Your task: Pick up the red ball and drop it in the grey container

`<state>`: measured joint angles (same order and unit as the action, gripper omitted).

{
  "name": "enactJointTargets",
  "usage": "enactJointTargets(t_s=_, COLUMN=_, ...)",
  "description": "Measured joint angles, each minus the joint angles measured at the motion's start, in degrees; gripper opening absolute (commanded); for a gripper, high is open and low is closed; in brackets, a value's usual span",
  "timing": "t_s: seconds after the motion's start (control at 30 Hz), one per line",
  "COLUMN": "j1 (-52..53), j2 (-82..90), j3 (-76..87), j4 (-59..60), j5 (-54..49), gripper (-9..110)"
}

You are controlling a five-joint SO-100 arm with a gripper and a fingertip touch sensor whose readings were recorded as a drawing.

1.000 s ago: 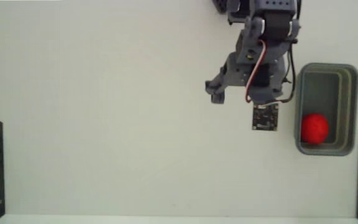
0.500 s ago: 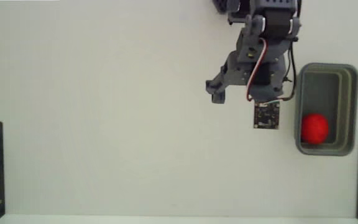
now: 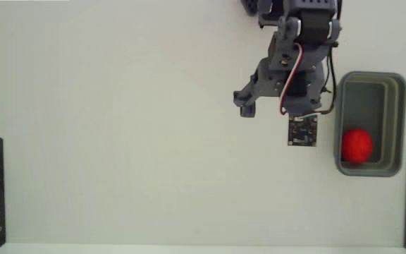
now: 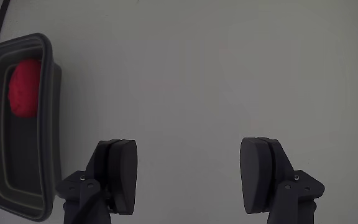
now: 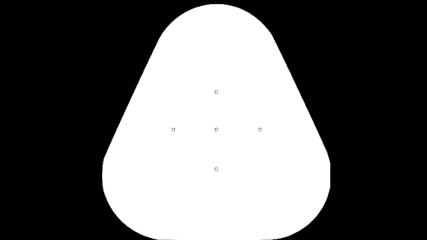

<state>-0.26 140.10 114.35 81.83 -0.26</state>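
Near the table's right edge in the fixed view, the red ball [image 3: 357,145] lies inside the grey container [image 3: 399,124], at its lower end. Just left of the tub, the gripper [image 4: 190,168] hangs over bare table [image 3: 118,141], fingers spread wide, grasping nothing.

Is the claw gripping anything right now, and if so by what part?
Nothing is held. In the wrist view the claw is open with only bare table between its fingers. The red ball lies inside the grey container, apart from the claw.
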Motion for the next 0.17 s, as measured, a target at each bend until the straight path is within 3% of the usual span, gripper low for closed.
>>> enactJointTargets(t_s=0.17, j1=0.00, j2=0.00, j3=0.00, j4=0.00, j5=0.00, gripper=110)
